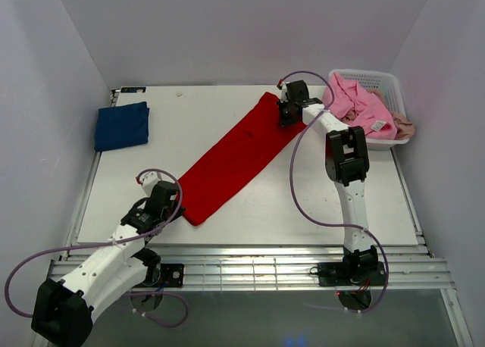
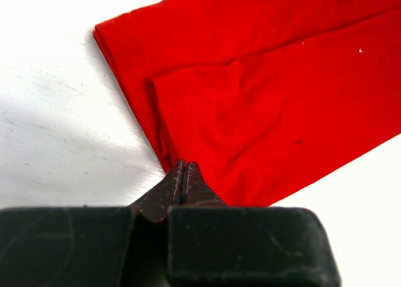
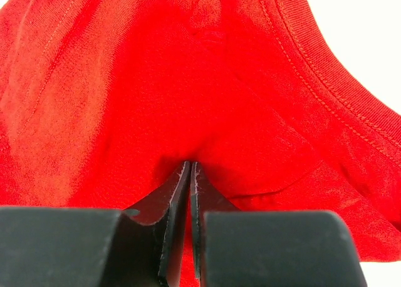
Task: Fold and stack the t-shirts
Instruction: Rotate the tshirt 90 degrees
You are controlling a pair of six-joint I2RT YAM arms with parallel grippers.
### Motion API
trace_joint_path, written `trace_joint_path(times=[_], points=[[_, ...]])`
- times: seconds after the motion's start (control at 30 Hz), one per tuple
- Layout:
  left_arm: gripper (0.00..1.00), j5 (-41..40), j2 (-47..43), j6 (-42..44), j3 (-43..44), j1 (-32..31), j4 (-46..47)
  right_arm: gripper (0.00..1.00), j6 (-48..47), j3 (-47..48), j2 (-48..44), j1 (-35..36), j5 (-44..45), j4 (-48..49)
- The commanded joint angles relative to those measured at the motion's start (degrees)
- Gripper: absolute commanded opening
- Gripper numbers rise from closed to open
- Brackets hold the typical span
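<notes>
Red t-shirt (image 1: 235, 157) lies half folded as a long strip across the table (image 1: 303, 203), right tool (image 3: 190, 168) pinching its far end, left tool (image 2: 183, 174) pressed shut at its near edge; navy t-shirt (image 1: 121, 125) sits folded far left, pink t-shirt (image 1: 356, 104) waits crumpled in the basket (image 1: 379, 78) far right.

A red t-shirt (image 1: 235, 161), navy t-shirt (image 1: 121, 125), pink t-shirt (image 1: 352, 101); white lattice basket (image 1: 379, 76), white table (image 1: 204, 108).

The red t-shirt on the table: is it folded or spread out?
Partly folded. The red t-shirt lies as a long narrow strip across the table, and the left wrist view shows one layer lapped over another.
</notes>
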Motion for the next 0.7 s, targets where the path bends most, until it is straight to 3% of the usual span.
trace_joint_path(times=[0.0,0.37,0.47,0.53,0.67], points=[[0.0,-2.0,-0.9,1.5,0.7,-0.4,2.6,0.1,0.0,0.0,2.4,0.1,-1.8,-1.6],[0.0,-1.8,10.9,1.9,0.3,-2.6,7.2,0.12,-0.4,0.7,3.1,-0.3,-1.9,0.4],[0.0,-2.1,11.5,0.5,-0.7,-4.1,7.5,0.21,-0.5,0.6,2.5,-0.4,-1.3,1.1],[0.0,-2.1,11.7,-0.1,-1.0,-5.6,7.4,0.32,-0.6,-0.4,1.0,-0.4,-0.3,2.5],[0.0,-1.7,11.9,-2.6,-2.0,-9.7,6.7,0.4,-0.9,-4.5,-3.8,-0.3,2.1,6.6]])
